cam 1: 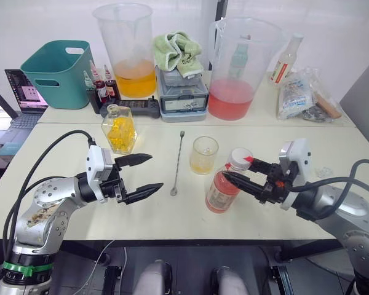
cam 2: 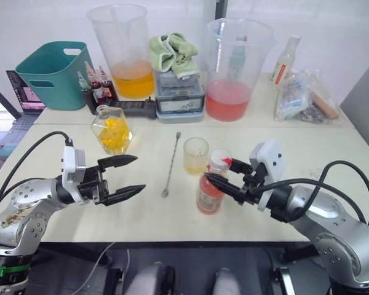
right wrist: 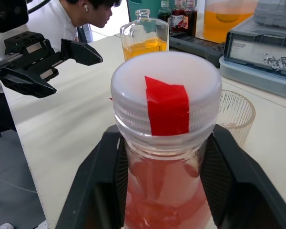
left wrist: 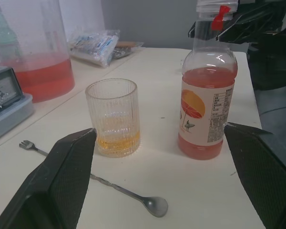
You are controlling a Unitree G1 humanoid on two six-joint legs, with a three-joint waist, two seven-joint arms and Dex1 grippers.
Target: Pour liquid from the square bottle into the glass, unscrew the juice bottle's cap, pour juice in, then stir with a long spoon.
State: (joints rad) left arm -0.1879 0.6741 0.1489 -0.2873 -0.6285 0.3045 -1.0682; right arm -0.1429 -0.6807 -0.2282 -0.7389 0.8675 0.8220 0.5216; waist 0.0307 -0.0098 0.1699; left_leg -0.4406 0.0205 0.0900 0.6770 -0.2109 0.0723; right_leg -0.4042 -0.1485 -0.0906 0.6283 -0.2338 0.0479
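Left eye view shows you the juice bottle [cam 1: 221, 192] near the front edge of the counter [cam 1: 61, 135], right of centre, mostly full, so I judge it fairly heavy. Its plastic wall is soft and smooth; take it at the neck below the juice bottle's cap [right wrist: 166, 93]. The square bottle [cam 1: 119, 128] stands toward the left, back from the front edge; being glass, it is probably heavy and fragile. The glass [cam 1: 204, 155], just behind the juice bottle, has a little yellow liquid. The long spoon [cam 1: 178, 162] lies beside it, thin and stiff. Your right gripper [cam 1: 245, 171] reaches in level from the right, jaws either side of the neck; whether they press I cannot tell. Your left gripper [cam 1: 142, 175] hovers wide open, empty.
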